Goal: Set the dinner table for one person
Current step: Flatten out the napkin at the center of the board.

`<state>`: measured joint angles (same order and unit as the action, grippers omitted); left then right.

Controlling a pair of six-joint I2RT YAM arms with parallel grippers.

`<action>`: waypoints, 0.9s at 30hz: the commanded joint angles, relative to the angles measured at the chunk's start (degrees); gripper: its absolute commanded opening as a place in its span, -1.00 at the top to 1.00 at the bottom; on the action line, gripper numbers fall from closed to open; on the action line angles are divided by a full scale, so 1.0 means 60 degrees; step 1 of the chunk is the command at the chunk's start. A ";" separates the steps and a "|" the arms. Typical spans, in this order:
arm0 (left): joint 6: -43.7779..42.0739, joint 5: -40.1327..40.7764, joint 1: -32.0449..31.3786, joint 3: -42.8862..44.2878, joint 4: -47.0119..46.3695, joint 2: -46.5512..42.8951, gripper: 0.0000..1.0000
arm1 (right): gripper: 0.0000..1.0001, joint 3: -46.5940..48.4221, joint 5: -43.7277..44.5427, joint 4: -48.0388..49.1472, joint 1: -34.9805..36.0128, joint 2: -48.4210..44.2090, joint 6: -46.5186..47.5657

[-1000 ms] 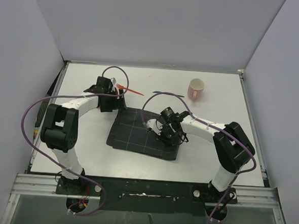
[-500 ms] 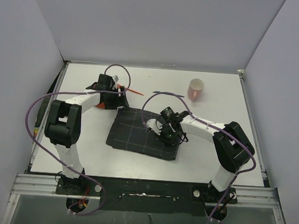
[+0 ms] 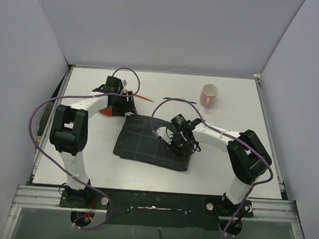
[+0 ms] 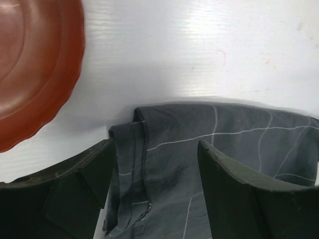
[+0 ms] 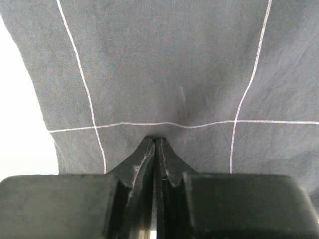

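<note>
White desk [image 3: 227, 156] spans the booth floor under both arms. Dark grid-lined cloth mat [image 3: 147, 146] lies mid-desk. Left gripper [image 4: 157, 149], jaws apart, straddles the mat's folded corner near a red plate [image 4: 35, 64]. Right gripper [image 5: 155, 142], jaws together, touches the mat.

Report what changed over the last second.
The left gripper shifted slightly away and rightward, uncovering the red plate; its fingers now straddle a crumpled corner of the cloth mat. The right gripper, shut with tips on the mat, and the cup stayed put.
</note>
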<state>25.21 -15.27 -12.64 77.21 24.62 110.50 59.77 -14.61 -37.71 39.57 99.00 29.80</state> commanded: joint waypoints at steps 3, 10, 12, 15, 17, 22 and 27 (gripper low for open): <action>0.0010 0.1089 0.0058 -0.0138 0.0719 -0.0414 -0.37 | 1.00 0.0004 -0.0359 0.0098 0.0084 0.0273 0.0139; 0.0104 0.0506 0.0057 -0.0298 0.0377 -0.0109 -0.33 | 1.00 0.0000 -0.0280 0.0088 0.0085 0.0256 0.0145; 0.0153 0.0341 0.0057 -0.0289 0.0251 -0.0052 -0.29 | 1.00 -0.0011 -0.0235 0.0089 0.0092 0.0272 0.0182; 0.0081 0.0200 0.0058 -0.0154 0.0264 -0.0004 -0.27 | 1.00 0.0000 -0.0244 0.0076 0.0084 0.0299 0.0201; -0.0020 0.0132 0.0056 -0.0095 0.0299 0.0004 -0.27 | 1.00 0.0014 -0.0253 0.0064 0.0086 0.0339 0.0192; -0.0044 0.0018 0.0050 -0.0136 0.0239 0.0024 -0.26 | 1.00 0.0043 -0.0339 0.0018 0.0076 0.0357 0.0212; -0.0009 -0.0212 0.0028 -0.0054 0.0181 0.0132 -0.14 | 1.00 0.0044 -0.0319 0.0016 0.0092 0.0415 0.0251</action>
<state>25.34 -14.33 -12.58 75.00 28.38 110.48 59.92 -14.72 -37.98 39.57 99.18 30.63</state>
